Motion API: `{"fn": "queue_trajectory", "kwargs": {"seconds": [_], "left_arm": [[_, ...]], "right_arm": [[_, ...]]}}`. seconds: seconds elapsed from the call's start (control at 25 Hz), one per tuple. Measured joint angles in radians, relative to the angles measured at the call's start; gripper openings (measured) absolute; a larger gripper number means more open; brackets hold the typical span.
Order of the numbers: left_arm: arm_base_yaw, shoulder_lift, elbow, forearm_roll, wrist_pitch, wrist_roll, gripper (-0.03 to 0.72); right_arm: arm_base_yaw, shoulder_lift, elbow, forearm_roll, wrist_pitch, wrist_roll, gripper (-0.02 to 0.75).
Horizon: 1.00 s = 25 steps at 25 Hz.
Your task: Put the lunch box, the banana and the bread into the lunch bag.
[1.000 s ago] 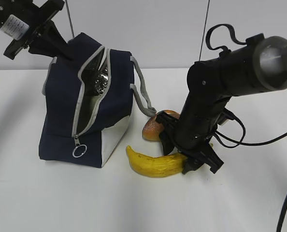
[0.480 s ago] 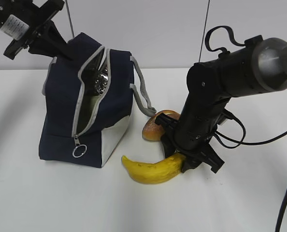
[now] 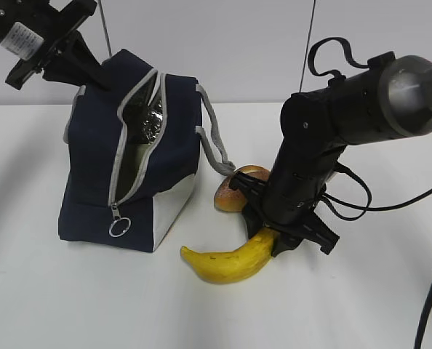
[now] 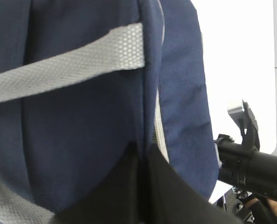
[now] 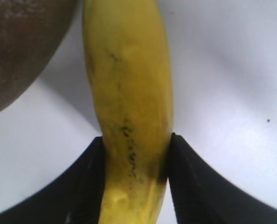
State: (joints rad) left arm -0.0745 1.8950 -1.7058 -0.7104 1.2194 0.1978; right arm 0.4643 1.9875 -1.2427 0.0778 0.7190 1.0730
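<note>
The navy lunch bag (image 3: 100, 182) stands at the left with its grey zipper open and silver lining showing. My left gripper (image 3: 85, 73) is shut on the bag's top back edge (image 4: 145, 154), holding it up. My right gripper (image 3: 270, 236) is shut on the right end of the yellow banana (image 3: 227, 260); the jaws press both sides of the banana (image 5: 131, 116). The banana's free end points to the left, close to the table. The bread roll (image 3: 234, 190) lies behind the right gripper and shows in the right wrist view (image 5: 22, 46). The lunch box is out of view.
The bag's grey strap handle (image 3: 214, 142) droops toward the bread. A zipper ring pull (image 3: 119, 227) hangs at the bag's front. The white table (image 3: 92, 305) extends in front. Black cables (image 3: 390, 211) trail at the right.
My right gripper has closed on the banana and turned it; its free end has swung down-left. The left arm and bag have not moved.
</note>
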Motion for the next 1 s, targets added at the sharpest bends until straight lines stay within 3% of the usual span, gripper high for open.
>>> {"fn": "queue_trajectory", "kwargs": {"seconds": [0.2,0.76,1.0], "left_arm": [[0.000,0.000,0.000,0.000,0.000,0.000,-0.003],[0.000,0.000,0.000,-0.001,0.000,0.000,-0.003],[0.000,0.000,0.000,-0.001,0.000,0.000,-0.003]], "right_arm": [[0.000,0.000,-0.026,0.000,0.021,-0.165,0.299],[0.000,0.000,-0.082,-0.013,0.317,-0.567,0.299],[0.000,-0.122,-0.094,-0.026,0.356,-0.692,0.299]]}}
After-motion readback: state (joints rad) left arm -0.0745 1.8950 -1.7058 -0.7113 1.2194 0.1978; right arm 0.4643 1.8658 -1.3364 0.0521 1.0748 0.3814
